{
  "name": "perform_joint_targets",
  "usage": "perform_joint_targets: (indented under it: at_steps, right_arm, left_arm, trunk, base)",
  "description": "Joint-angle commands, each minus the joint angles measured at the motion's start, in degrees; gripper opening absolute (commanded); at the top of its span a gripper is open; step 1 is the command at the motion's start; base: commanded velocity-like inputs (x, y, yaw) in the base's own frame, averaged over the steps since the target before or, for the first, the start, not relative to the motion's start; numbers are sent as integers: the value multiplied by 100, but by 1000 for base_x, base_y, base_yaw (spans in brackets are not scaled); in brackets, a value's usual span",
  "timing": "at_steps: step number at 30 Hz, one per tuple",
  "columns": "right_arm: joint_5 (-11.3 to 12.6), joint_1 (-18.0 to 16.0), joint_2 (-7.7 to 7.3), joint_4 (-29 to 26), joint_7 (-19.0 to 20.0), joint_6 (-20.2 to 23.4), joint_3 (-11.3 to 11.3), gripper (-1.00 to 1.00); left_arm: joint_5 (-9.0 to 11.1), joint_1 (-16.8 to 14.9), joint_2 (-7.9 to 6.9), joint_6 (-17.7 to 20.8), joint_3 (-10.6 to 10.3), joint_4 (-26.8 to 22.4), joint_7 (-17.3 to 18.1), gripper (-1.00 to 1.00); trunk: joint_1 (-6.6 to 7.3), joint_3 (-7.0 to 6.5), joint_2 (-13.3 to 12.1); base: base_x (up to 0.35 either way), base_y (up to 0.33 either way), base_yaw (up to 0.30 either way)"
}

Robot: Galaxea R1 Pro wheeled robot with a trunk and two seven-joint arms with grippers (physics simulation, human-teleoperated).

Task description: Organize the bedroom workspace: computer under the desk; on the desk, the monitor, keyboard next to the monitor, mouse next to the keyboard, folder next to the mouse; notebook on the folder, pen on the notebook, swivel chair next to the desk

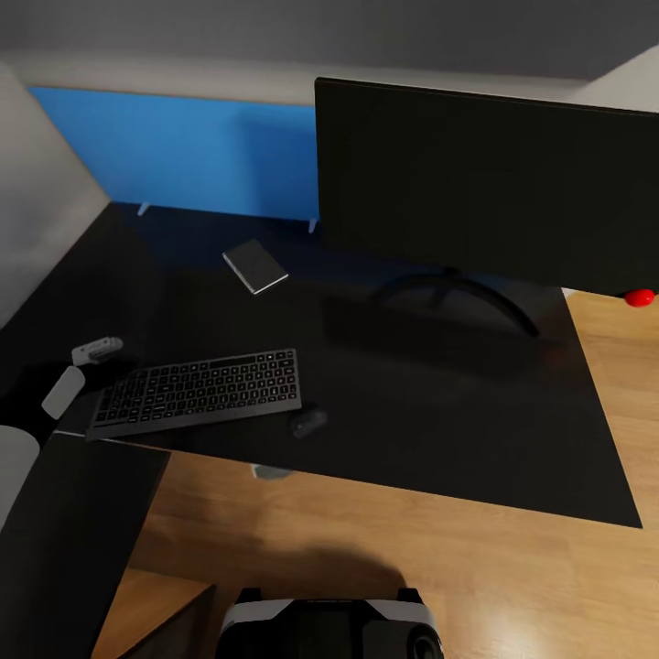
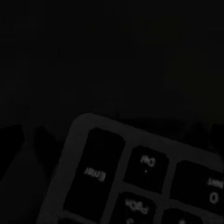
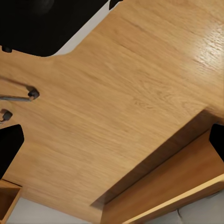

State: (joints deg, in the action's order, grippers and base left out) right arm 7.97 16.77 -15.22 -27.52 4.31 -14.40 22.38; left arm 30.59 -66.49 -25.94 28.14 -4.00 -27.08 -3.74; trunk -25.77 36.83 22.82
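Head view, desk: black top fills the middle of the frame, with the blue back panel along the upper left and wood floor showing below and at the right edge.
Head view, monitor: big black screen upright at the upper right, its arc stand on the desk, a red dot at its lower right corner.
Head view, keyboard: silver-grey with black keys, lying at the lower left of the desk, close to the front edge.
Head view, mouse: small dark oval just beside the keyboard's right end, near the front edge.
Head view, notebook: dark cover with pale page edges, flat on the desk above the keyboard, well apart from it.
Head view, my left gripper: pale parts at the left edge, at the keyboard's left end; I cannot tell whether its fingers are spread or pressed together.
Head view, my base: black and white body at the bottom centre.
Left wrist view: very dark; a rounded corner of the keyboard sits in the lower half, close up, with an Enter key readable.
Right wrist view: wood floor across the frame, my dark fingertips at the left and right edges, well apart with nothing between them; a black shape at the upper left and a chrome bar with a black caster at the left.
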Motion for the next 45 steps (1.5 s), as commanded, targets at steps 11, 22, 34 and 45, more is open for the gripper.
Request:
perform_joint_targets:
  at_steps: [11, 22, 34, 45]
  right_arm:
    - [64, 2, -24, -8, 17, -11, 29, 100]
    - [64, 2, -25, -8, 17, -11, 29, 100]
    - [64, 2, -25, -8, 17, -11, 29, 100]
    - [64, 2, -25, -8, 17, -11, 29, 100]
  left_arm:
    - [61, 13, -8, 16, -40, -8, -37, 100]
    - [61, 14, 1, 11, -38, -8, -33, 100]
    - [61, 14, -7, 16, -22, -8, -33, 100]
    - [65, 14, -1, 16, -13, -8, -39, 100]
  trunk:
    - [-1, 7, 10]
    - [-1, 7, 10]
    - [-1, 7, 10]
    - [-1, 7, 10]
  base:
    - [-69, 0, 0]
    - [-1, 0, 0]
    - [-81, -5, 0]
    - [-30, -5, 0]
